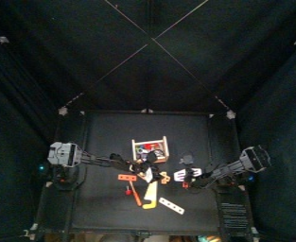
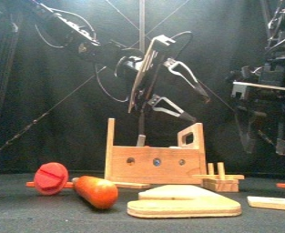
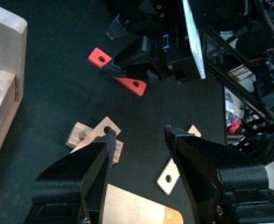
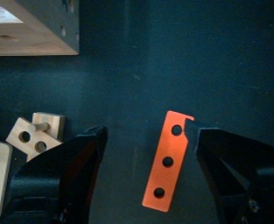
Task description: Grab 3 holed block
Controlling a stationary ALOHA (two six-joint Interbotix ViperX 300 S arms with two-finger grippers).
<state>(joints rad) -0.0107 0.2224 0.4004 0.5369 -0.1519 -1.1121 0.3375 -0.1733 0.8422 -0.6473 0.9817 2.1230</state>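
Observation:
The three-holed block is a flat orange strip, lying on the black table. My right gripper hovers over it, open wide, with one jaw on each side of the strip and nothing held. My left gripper is open too, above some pale wooden pieces, with nothing in it. From above, the left gripper and right gripper face each other in front of the wooden box.
The wooden box stands mid-table. Beside it lie a red screw, an orange-handled tool, a flat wooden plate and a small drilled wooden block. The three-holed block lies near the right arm.

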